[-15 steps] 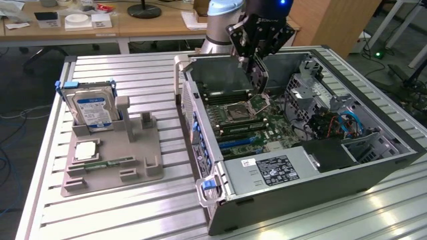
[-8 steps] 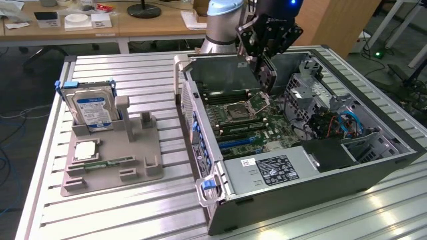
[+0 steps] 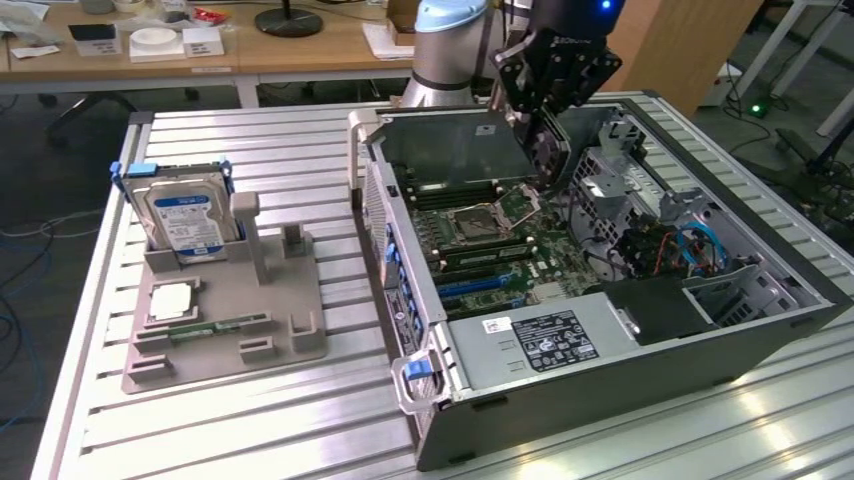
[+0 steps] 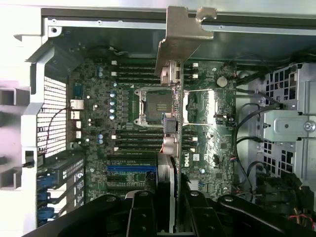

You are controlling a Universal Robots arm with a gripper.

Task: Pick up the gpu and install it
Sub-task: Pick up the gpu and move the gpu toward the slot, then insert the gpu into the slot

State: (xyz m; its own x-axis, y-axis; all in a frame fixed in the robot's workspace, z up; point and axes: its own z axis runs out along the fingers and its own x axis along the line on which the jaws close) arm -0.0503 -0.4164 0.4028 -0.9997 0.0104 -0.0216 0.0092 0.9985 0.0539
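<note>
My gripper (image 3: 537, 112) hangs over the open computer case (image 3: 747, 330), shut on the gpu (image 3: 454, 150). The gpu is a thin flat card with a dark face, held above the motherboard (image 3: 514, 250) near the processor socket. In the wrist view the card (image 4: 173, 123) shows edge-on, running away from my black fingers (image 4: 143, 212) to its silver end bracket (image 4: 180, 34), which reaches the case's far wall. The card sits above the board, over the socket (image 4: 153, 106) and the rows of slots; whether it touches a slot I cannot tell.
A grey holder (image 3: 220, 320) on the slatted table at the exterior view's left carries a blue-labelled hard drive (image 3: 184, 220), a small chip (image 3: 174, 300) and a slim green stick (image 3: 214, 327). Inside the case are a power supply (image 3: 547, 340), drive cages and cables (image 3: 667, 250).
</note>
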